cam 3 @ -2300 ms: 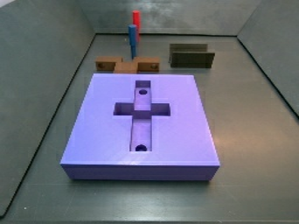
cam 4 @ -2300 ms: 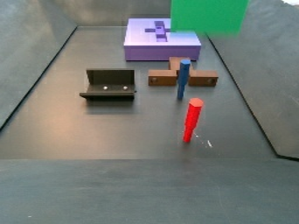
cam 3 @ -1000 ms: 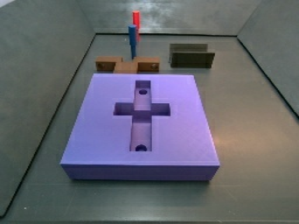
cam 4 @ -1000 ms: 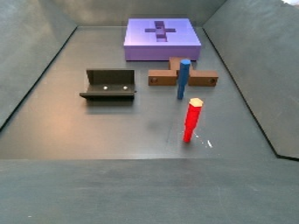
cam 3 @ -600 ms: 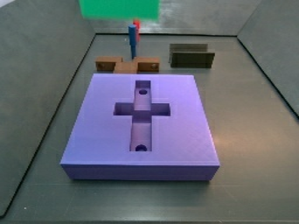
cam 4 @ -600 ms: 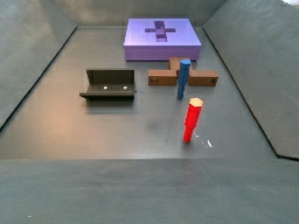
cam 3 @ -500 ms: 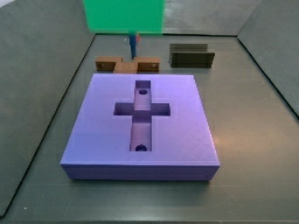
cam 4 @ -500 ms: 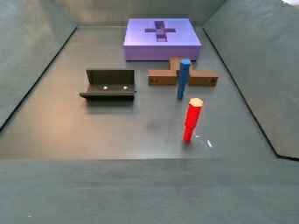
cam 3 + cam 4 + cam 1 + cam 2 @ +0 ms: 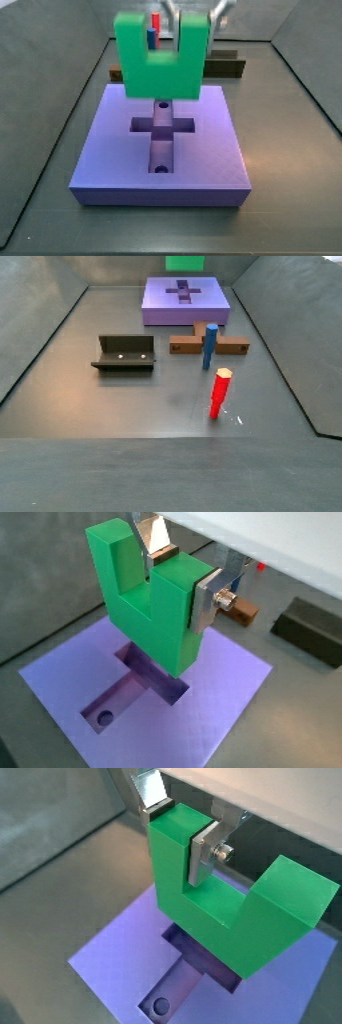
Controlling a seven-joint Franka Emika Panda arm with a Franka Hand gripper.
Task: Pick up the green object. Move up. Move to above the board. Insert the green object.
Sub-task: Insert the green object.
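Note:
My gripper [image 9: 181, 574] is shut on one prong of the green object [image 9: 144, 607], a bright green U-shaped block held with its prongs up. Both also show in the other wrist view, the gripper [image 9: 177, 830] and the block [image 9: 227, 918]. The block hangs above the board [image 9: 221, 717], a purple slab, over its cross-shaped recess [image 9: 187, 963]. In a side view the green object [image 9: 160, 62] hovers over the board's [image 9: 160, 165] far half, with the gripper [image 9: 203, 16] at the frame's top edge. From the opposite side, only the block's base [image 9: 187, 261] shows above the board [image 9: 187, 304].
The dark fixture [image 9: 127, 353] stands on the grey floor. A brown block [image 9: 230, 346], a blue post [image 9: 210, 348] and a red post [image 9: 219, 394] stand beyond the board. Grey walls enclose the floor. In a wrist view the fixture [image 9: 314, 630] and brown block [image 9: 245, 610] show.
The green object, held in my gripper, has come down into a side view from the top edge and moved toward the camera, over the board. Everything else is unmoved.

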